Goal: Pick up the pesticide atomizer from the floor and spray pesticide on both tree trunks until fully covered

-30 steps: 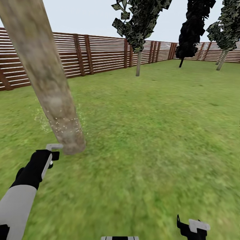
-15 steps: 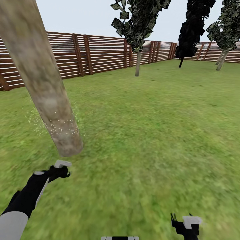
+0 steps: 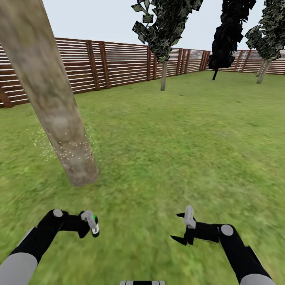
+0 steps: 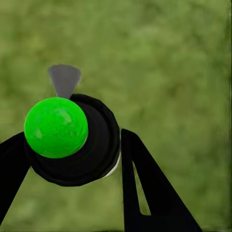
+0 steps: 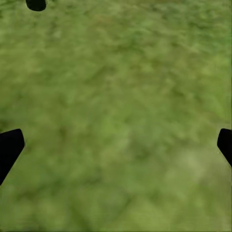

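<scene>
My left gripper [image 3: 92,227] hovers low over the lawn, shut on the pesticide atomizer [image 3: 95,224]. In the left wrist view the atomizer [image 4: 72,140] is a black round body with a green ball top and a grey cone nozzle, clamped between the black fingers [image 4: 145,193]. The near tree trunk [image 3: 51,103], thick and pale grey-brown, rises ahead of that gripper at the left. White droplets speckle its lower part and the grass around it. A second pale-trunked tree [image 3: 164,75] stands far back by the fence. My right gripper [image 3: 178,227] [image 5: 116,145] is open over bare grass.
Green lawn [image 3: 190,138] stretches ahead to a brown slatted fence [image 3: 118,63]. A slim near-black tree [image 3: 217,67] and a leaning tree [image 3: 263,71] stand at the far right.
My left arm drew back from the trunk's base toward me and lowered, still holding the atomizer. My right arm swung up and inward into fuller view.
</scene>
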Tool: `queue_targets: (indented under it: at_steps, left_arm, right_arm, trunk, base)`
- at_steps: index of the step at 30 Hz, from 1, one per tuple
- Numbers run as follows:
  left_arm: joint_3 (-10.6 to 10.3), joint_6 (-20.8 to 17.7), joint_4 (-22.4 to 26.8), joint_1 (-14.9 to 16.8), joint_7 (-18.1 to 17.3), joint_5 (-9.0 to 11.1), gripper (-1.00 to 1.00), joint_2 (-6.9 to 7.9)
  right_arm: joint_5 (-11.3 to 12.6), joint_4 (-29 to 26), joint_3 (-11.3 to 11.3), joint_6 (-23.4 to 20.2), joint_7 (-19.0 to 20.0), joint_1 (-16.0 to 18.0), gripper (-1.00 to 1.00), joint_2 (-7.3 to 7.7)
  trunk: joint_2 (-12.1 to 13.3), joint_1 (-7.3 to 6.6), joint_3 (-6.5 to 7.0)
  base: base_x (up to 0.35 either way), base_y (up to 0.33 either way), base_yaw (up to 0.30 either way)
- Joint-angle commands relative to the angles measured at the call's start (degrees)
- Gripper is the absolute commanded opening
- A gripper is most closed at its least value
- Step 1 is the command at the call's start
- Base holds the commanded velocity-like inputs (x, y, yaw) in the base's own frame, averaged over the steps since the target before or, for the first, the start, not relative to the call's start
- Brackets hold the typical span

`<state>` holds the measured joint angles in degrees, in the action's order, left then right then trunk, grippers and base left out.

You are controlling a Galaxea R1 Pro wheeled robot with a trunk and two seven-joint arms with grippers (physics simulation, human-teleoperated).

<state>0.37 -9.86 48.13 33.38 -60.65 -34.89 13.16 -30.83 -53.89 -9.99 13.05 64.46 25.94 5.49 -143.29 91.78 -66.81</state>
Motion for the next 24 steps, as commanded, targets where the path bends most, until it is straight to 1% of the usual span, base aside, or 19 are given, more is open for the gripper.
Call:
queue_targets:
  at_steps: [1,2,4,6,7,8,9,10,11,12,14,15,16,19,20,22,23,24]
  left_arm:
    - [-1.9,0.0,-0.1,0.0,-0.1,-0.1,-1.0,-0.07]
    - [-3.0,-0.1,-0.2,0.1,-0.1,-0.1,-1.0,-0.17]
    - [-3.9,-0.1,-0.5,0.3,-0.1,-0.1,-1.0,-0.44]
    - [-4.1,-0.2,-0.6,0.5,-0.2,-0.1,-1.0,-1.12]
    - [-4.2,-0.3,-0.5,0.5,-0.2,-0.6,-1.0,-1.61]
    - [-4.8,-0.4,-0.5,0.5,-0.2,-1.7,-1.0,-2.06]
    - [-6.1,-0.5,-0.5,0.5,-0.2,-3.0,-1.0,-2.41]
    - [-7.6,-0.7,-0.5,0.5,-0.2,-4.0,-1.0,-2.69]
    - [-8.3,-0.8,-0.5,0.5,-0.2,-4.5,-1.0,-3.1]
    - [-8.5,-0.8,-0.6,0.5,-0.2,-4.7,-1.0,-3.37]
    - [-8.9,-0.8,-0.5,0.5,-0.2,-4.9,-1.0,-3.94]
    - [-9.0,-0.7,-0.4,0.5,-0.2,-4.8,-1.0,-4.36]
    - [-9.0,-0.4,-0.2,0.5,-0.1,-4.9,-1.0,-5.61]
    - [-9.1,-0.1,0.0,0.4,-0.1,-4.9,-1.0,-7.56]
    - [-9.6,0.0,0.0,0.4,-0.1,-4.9,-1.0,-8.02]
    - [-13.7,0.2,0.0,0.2,0.0,-4.9,-1.0,-8.26]
    - [-14.9,0.2,-0.1,0.2,0.1,-4.8,-1.0,-8.29]
    - [-15.7,1.1,-0.1,0.2,0.1,-4.6,-1.0,-8.31]
  right_arm:
    - [0.1,-0.1,0.8,-0.4,0.2,0.7,1.0,-0.06]
    - [0.1,-0.1,1.2,-0.6,0.3,1.0,1.0,-0.14]
    - [0.2,0.0,2.5,-0.8,0.3,1.3,1.0,-0.31]
    - [0.2,0.1,5.8,-0.8,0.3,1.4,1.0,-0.49]
    - [0.2,0.1,8.4,-0.8,0.3,1.4,1.0,-1.45]
    - [0.1,0.1,10.5,-0.9,0.3,1.4,1.0,-2.88]
    - [0.0,0.1,11.7,-0.8,0.2,1.4,-1.0,-3.96]
    - [0.1,0.1,12.4,-0.8,0.2,1.5,-1.0,-4.67]
    - [0.2,0.1,12.8,-0.9,0.3,1.5,-1.0,-5.1]
    - [0.2,0.0,12.9,-0.9,0.3,1.5,-1.0,-5.35]
    - [0.1,-0.1,13.1,-0.9,0.4,1.6,-1.0,-6.88]
    - [0.1,-0.2,13.1,-0.9,0.5,1.9,-1.0,-7.38]
    - [0.1,-0.2,13.2,-0.9,0.5,2.2,-1.0,-7.48]
    - [0.1,-0.2,13.2,-0.9,0.5,2.4,-1.0,-7.51]
    - [0.1,-0.2,13.2,-0.9,0.6,2.4,-1.0,-7.51]
    - [0.1,-0.2,13.2,-0.9,0.6,2.4,-1.0,-7.51]
    - [0.0,-0.2,13.2,-0.9,0.6,2.4,-1.0,-7.51]
    - [0.0,-0.2,13.2,-0.9,0.6,2.4,-1.0,-7.51]
  trunk:
    - [0.0,0.0,0.0]
    - [0.0,0.0,0.0]
    - [0.0,0.0,0.0]
    - [0.0,0.0,0.0]
    - [0.0,0.0,0.0]
    - [0.0,0.0,0.0]
    - [0.0,0.0,0.0]
    - [0.0,0.0,0.0]
    - [0.0,0.0,0.0]
    - [0.0,0.0,0.0]
    - [0.0,0.0,0.0]
    - [0.0,0.0,0.0]
    - [0.0,0.0,0.0]
    - [0.0,0.0,0.0]
    - [0.0,0.0,0.0]
    - [0.0,0.0,0.0]
    - [0.0,0.0,0.0]
    - [0.0,0.0,0.0]
  base:
    - [0.0,0.0,0.0]
    - [0.0,0.0,0.0]
    - [0.0,0.0,0.0]
    - [0.0,0.0,0.0]
    - [0.0,0.0,0.0]
    - [0.0,0.0,0.0]
    - [0.0,0.0,0.0]
    - [0.0,0.0,0.0]
    - [0.0,0.0,0.0]
    - [0.0,0.0,0.0]
    - [0.0,0.0,0.0]
    - [0.0,0.0,0.0]
    - [0.0,0.0,0.0]
    - [0.0,0.0,0.0]
    - [0.0,0.0,0.0]
    - [0.0,0.0,0.0]
    - [0.0,0.0,0.0]
    - [0.0,0.0,0.0]
